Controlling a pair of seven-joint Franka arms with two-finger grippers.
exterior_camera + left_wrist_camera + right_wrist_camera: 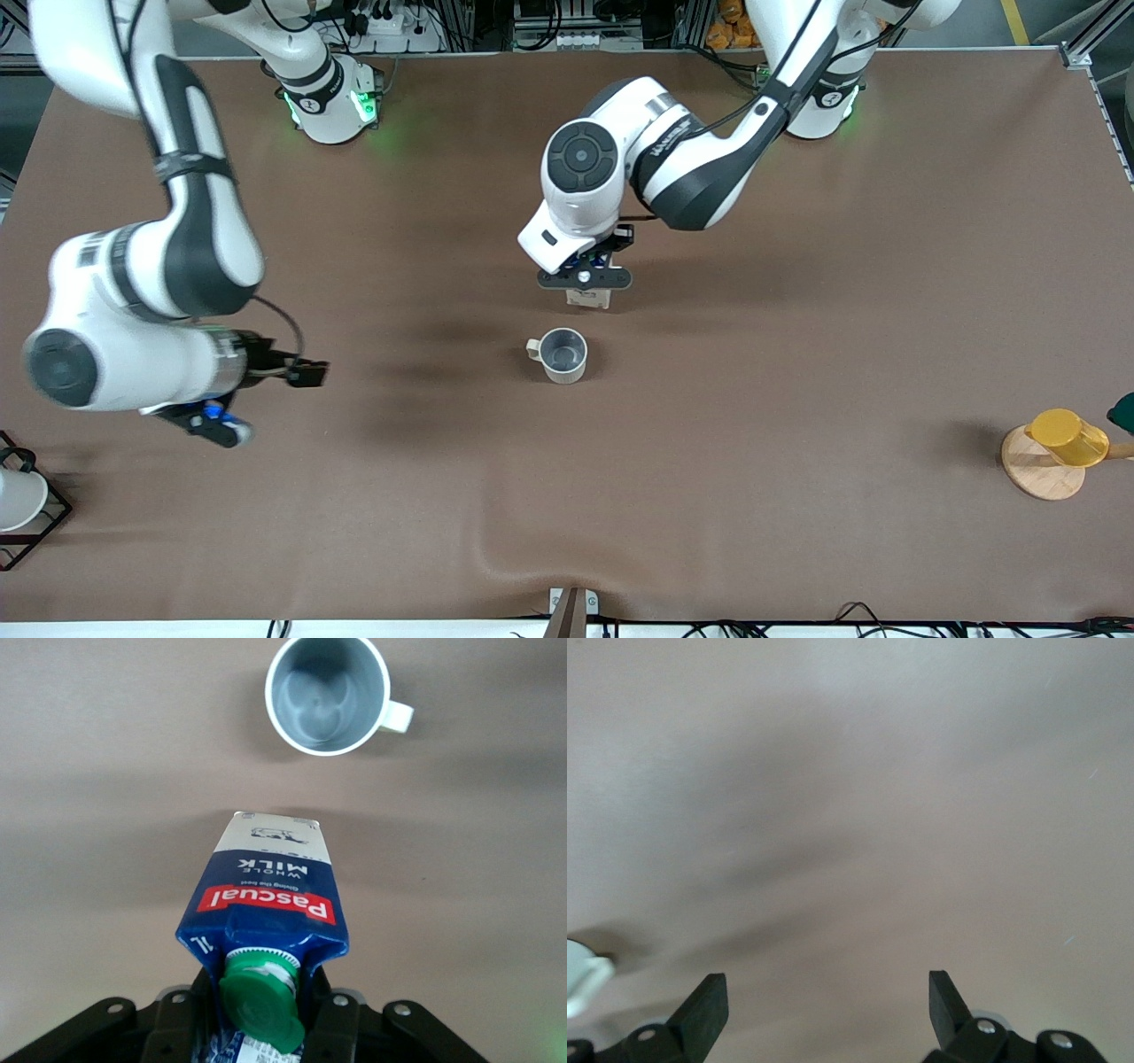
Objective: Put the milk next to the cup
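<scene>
The milk [589, 299] is a dark blue carton with a green cap [259, 999] and a red label. My left gripper [586, 281] is shut on its top [261, 1020] and holds it upright. Its beige base is still well above the table. The cup [561, 354], a beige-white mug with a grey inside, stands upright a short gap from the carton, nearer to the front camera. It also shows in the left wrist view [328, 695]. My right gripper [220, 427] is open and empty [824, 997], up over the table toward the right arm's end.
A yellow cup [1068, 437] lies on a round wooden base [1036, 468] at the left arm's end. A white cup [16, 499] sits in a black wire rack [49, 523] at the right arm's end. A dark green thing [1123, 412] pokes in beside the yellow cup.
</scene>
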